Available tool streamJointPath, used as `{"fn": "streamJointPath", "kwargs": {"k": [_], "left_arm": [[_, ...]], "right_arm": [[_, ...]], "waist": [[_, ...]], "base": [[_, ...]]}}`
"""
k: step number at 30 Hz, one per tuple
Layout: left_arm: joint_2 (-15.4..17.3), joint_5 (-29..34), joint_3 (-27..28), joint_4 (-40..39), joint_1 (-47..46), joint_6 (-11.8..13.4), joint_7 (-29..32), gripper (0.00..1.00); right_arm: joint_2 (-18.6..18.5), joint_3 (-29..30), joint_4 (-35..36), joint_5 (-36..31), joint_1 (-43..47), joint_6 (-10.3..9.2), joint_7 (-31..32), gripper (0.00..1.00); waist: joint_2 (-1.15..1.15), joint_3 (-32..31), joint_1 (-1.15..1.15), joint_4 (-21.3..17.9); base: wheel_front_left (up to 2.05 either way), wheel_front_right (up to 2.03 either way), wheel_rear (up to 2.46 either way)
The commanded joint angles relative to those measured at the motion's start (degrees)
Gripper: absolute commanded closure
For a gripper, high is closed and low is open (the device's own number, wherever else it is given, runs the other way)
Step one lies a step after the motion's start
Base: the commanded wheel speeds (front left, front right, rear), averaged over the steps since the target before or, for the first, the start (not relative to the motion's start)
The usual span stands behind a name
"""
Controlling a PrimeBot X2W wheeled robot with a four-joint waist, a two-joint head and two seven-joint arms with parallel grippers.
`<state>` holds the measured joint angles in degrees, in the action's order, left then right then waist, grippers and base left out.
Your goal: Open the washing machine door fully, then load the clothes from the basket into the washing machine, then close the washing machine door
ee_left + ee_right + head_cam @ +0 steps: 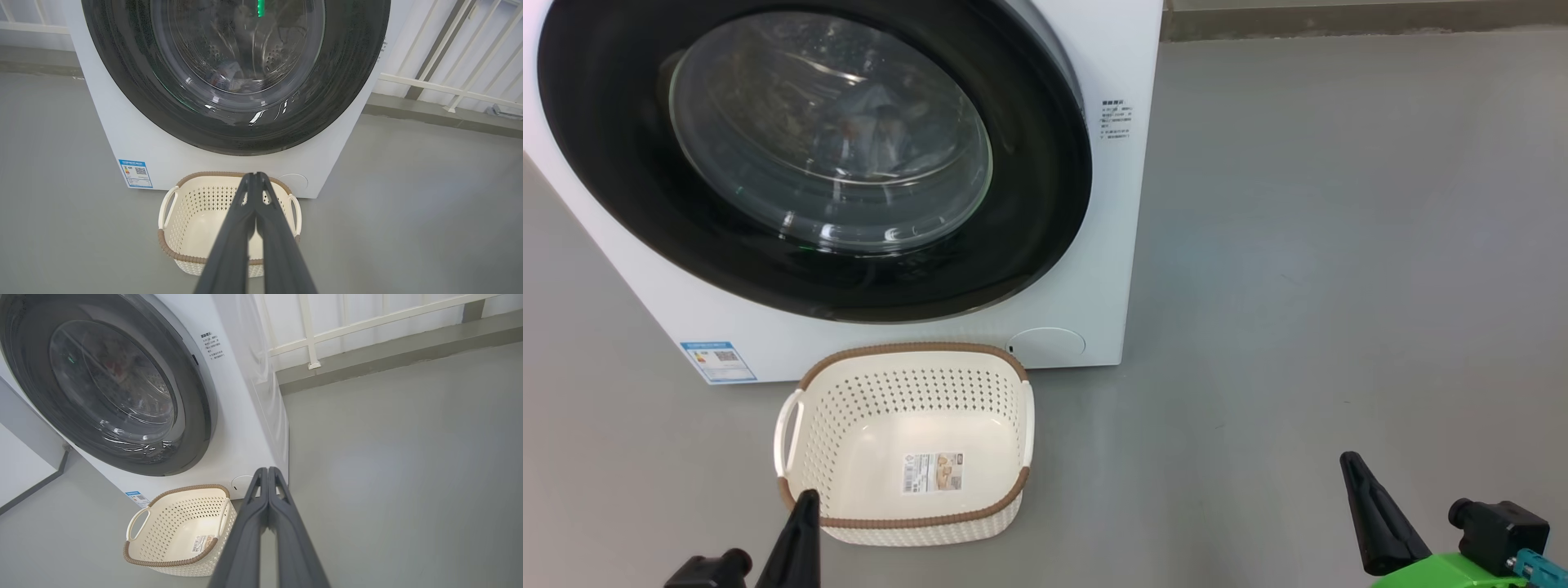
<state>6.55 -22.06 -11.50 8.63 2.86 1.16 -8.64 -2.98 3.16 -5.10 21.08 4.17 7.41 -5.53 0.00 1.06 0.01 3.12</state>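
so the left end effector (256, 176) and right end effector (268, 470) are both pinched closed, holding nothing. The basket (907, 396) sits empty on the floor (1339, 245), just in front of the washing machine (1111, 269). The washing machine door (613, 163) is closed, with the clothes (870, 126) faintly visible behind the glass.

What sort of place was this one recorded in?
Probably a laundry corner, perhaps on a balcony: a front-loading washing machine on a grey floor, an empty basket before it, white railing behind.
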Motion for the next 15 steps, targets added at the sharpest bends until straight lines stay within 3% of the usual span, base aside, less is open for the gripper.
{"fn": "streamJointPath", "kwargs": {"k": [1,15], "left_arm": [[0.36,-2.43,1.16,-0.88,-2.33,-0.81,0.3,1.0],[0.11,-11.83,3.03,-0.01,-3.24,-1.87,1.98,1.0]], "right_arm": [[-0.38,0.17,1.01,2.32,-2.07,0.01,0.33,1.0],[-0.46,0.4,-0.32,11.69,-3.17,0.02,1.74,1.0]], "waist": [[0.0,-0.02,-0.01,-0.06],[0.0,-0.13,-0.01,-0.47]], "base": [[0.0,0.0,0.0],[0.0,0.0,0.0]]}}
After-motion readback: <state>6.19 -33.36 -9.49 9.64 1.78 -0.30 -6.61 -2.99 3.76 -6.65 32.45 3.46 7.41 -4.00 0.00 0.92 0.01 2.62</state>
